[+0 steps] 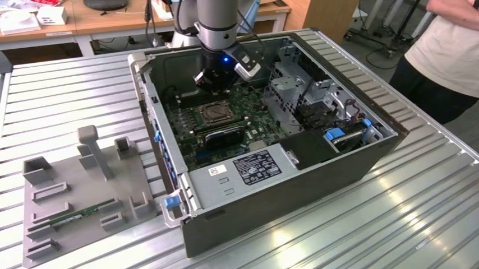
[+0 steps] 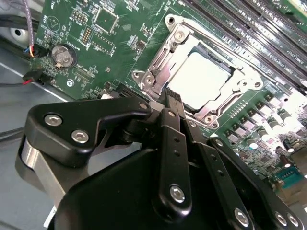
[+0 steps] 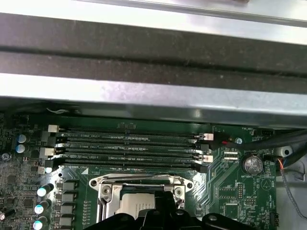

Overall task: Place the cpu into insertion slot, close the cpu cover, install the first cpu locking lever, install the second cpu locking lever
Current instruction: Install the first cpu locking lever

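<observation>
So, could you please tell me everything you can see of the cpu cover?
The cpu cover is a thin, shiny silver-grey metal frame with a large square window. It lies flat, closed over the insertion slot, the pale cpu showing through it. The gripper is at its edge, fingers together.

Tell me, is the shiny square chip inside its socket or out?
In. The silvery square cpu lies flat in the insertion slot, with the metal cpu cover framing it.

Silvery metal cpu (image 2: pixel 205 81), matt-black fingers (image 2: pixel 173 103)
</observation>
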You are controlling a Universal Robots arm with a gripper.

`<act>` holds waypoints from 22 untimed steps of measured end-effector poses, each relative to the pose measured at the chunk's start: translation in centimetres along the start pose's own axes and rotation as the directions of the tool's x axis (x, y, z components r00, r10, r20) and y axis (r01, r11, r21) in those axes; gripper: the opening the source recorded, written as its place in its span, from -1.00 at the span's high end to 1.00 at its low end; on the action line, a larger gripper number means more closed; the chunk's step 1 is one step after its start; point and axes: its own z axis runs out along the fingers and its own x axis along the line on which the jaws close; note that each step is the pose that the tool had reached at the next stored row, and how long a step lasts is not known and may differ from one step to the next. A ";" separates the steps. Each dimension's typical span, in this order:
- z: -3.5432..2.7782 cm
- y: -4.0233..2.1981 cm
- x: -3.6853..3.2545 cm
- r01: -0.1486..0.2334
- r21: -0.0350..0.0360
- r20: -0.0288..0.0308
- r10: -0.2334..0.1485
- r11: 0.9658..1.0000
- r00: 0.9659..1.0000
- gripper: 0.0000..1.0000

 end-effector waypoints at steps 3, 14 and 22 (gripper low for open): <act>0.01 0.00 -0.02 0.000 0.000 0.000 0.000 1.000 1.000 0.79; 0.06 -0.02 -0.53 -0.001 0.014 -0.032 0.001 1.000 0.999 0.79; -1.08 0.09 -0.66 -0.001 0.017 -0.032 0.001 1.000 0.999 0.79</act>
